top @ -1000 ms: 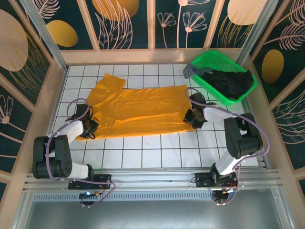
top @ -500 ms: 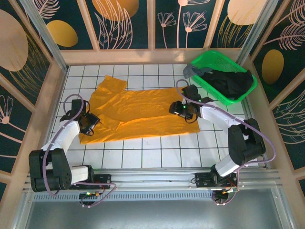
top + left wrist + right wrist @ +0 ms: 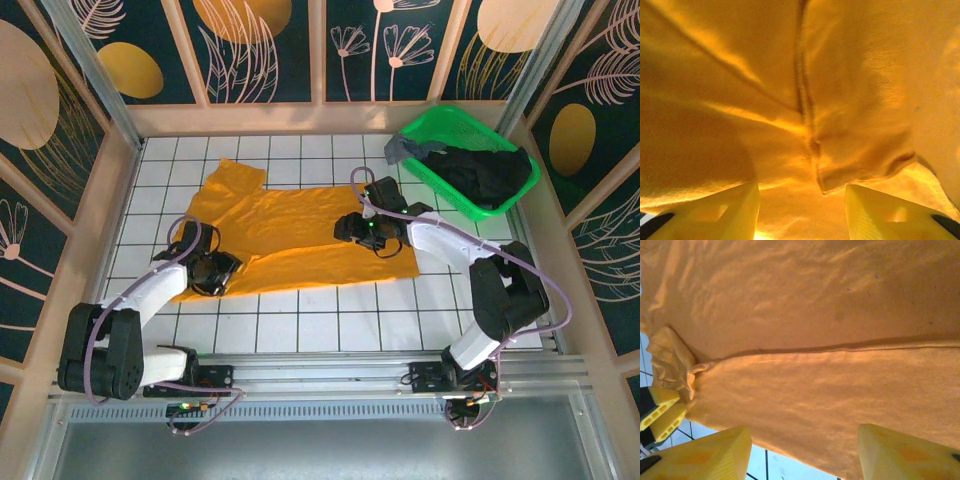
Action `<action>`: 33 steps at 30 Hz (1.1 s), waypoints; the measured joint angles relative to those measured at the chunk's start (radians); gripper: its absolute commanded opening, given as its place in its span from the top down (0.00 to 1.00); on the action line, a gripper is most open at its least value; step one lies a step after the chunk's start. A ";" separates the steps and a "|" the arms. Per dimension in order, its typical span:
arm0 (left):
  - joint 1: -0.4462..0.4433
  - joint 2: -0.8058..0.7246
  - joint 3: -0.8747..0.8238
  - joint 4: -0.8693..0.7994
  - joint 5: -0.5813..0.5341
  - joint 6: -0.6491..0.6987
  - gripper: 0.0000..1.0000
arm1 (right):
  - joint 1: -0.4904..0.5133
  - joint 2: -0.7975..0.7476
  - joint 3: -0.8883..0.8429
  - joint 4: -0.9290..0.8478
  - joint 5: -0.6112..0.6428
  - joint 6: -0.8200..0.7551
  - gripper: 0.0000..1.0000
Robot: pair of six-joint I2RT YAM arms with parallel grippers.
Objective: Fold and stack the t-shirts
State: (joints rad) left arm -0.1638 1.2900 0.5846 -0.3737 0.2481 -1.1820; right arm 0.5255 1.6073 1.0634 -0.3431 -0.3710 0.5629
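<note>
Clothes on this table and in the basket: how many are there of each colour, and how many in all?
Orange t-shirt, spread on the tiles: 1
Black garment, in the green basket: 1
Grey garment, at the basket's left end: 1
Total: 3

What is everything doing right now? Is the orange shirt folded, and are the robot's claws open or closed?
orange t-shirt: spread on the tiled table, rumpled, not folded small yet.
green basket: upright, clothes inside.
black t-shirt: bunched up in the basket.
grey t-shirt: crumpled, hanging over the basket's rim.
left gripper: open, at the orange cloth.
right gripper: open, at the orange cloth.
</note>
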 measured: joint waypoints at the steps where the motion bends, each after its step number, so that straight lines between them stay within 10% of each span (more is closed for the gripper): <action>1: -0.001 -0.001 -0.010 0.007 0.002 -0.017 0.54 | 0.000 0.000 0.001 0.000 -0.002 0.000 0.41; 23: -0.029 0.077 -0.023 0.167 0.060 -0.147 0.66 | 0.000 0.000 0.002 0.004 -0.017 0.019 0.41; 33: -0.033 0.104 0.018 0.161 0.035 -0.137 1.00 | 0.000 0.000 0.003 0.003 -0.017 0.019 0.41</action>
State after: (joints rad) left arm -0.1967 1.3941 0.6025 -0.2131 0.2829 -1.3193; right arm 0.5255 1.6073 1.0664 -0.3397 -0.3878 0.5816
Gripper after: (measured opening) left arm 0.062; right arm 0.588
